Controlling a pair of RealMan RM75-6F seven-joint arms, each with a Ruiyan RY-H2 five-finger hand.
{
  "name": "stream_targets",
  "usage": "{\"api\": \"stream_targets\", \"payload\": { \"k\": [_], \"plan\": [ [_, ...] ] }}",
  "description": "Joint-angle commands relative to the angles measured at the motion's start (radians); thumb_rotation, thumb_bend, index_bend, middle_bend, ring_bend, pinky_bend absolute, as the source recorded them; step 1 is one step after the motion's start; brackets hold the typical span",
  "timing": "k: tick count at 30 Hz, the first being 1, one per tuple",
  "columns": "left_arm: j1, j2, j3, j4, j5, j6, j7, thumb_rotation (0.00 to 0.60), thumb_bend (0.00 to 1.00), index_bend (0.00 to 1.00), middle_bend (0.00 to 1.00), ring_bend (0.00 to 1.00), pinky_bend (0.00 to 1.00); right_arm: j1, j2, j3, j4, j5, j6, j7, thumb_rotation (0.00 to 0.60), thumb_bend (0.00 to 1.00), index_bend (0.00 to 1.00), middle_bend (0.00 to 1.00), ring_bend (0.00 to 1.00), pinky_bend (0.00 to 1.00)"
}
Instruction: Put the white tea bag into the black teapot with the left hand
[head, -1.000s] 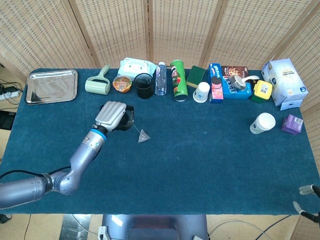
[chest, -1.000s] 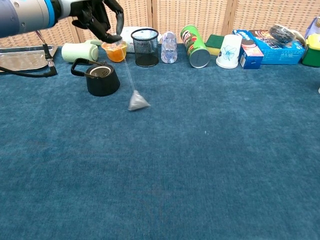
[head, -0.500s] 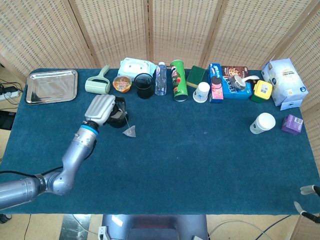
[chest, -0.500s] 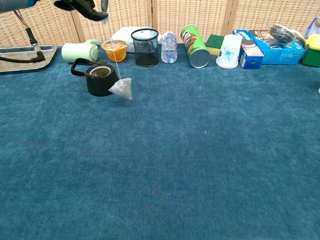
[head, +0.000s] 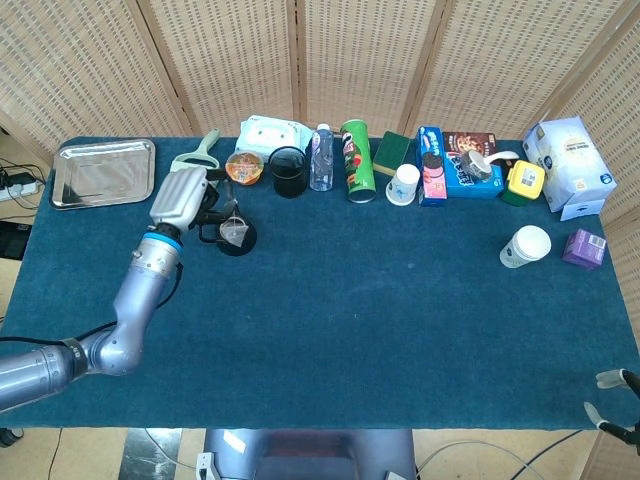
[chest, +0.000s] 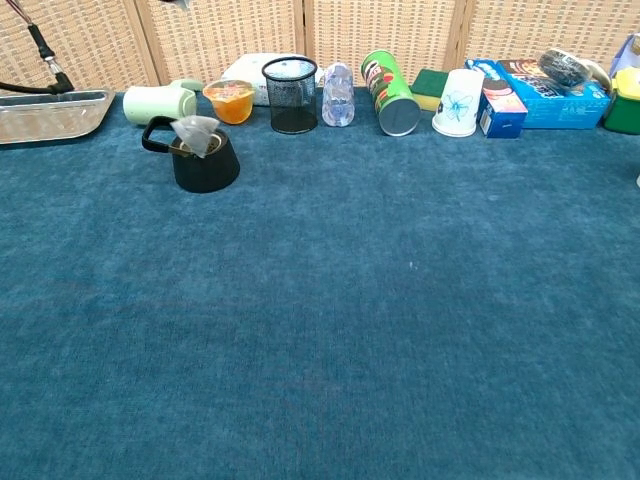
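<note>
The black teapot (head: 244, 245) (chest: 206, 171) stands on the blue cloth at the left of the table, its handle pointing left. My left hand (head: 180, 199) hovers just left of and above it, pinching the string of the white tea bag (head: 236, 232) (chest: 193, 131). The bag hangs right over the pot's open top; I cannot tell whether it touches the rim. In the chest view the left hand is above the frame. Only fingertips of my right hand (head: 608, 396) show at the bottom right corner of the head view, apart and holding nothing.
Behind the teapot stand a pale green roller (chest: 158, 104), an orange cup (chest: 231, 101), a black mesh holder (chest: 291, 94), a water bottle (chest: 338, 95) and a green can (chest: 391, 93). A metal tray (head: 103, 172) lies at the far left. Boxes and cups line the back right.
My left hand has carried the tea bag leftward and back, from hanging off to the pot's right to hanging over its opening. The right hand has not moved.
</note>
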Motion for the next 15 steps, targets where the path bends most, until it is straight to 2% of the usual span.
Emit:
{"api": "stream_targets", "payload": {
  "k": [1, 15],
  "plan": [
    [0.002, 0.005, -0.005, 0.011, -0.008, 0.003, -0.006, 0.6, 0.46, 0.64, 1.0, 1.0, 0.95, 0.0, -0.001, 0.001, 0.002, 0.003, -0.001, 0.001, 0.6, 0.28, 0.41, 0.44, 0.38, 0.32],
    [-0.009, -0.009, 0.005, 0.096, -0.032, -0.033, -0.009, 0.6, 0.46, 0.64, 1.0, 1.0, 0.94, 0.001, -0.007, 0.001, -0.003, 0.014, -0.015, -0.008, 0.6, 0.27, 0.41, 0.44, 0.38, 0.32]
  ]
}}
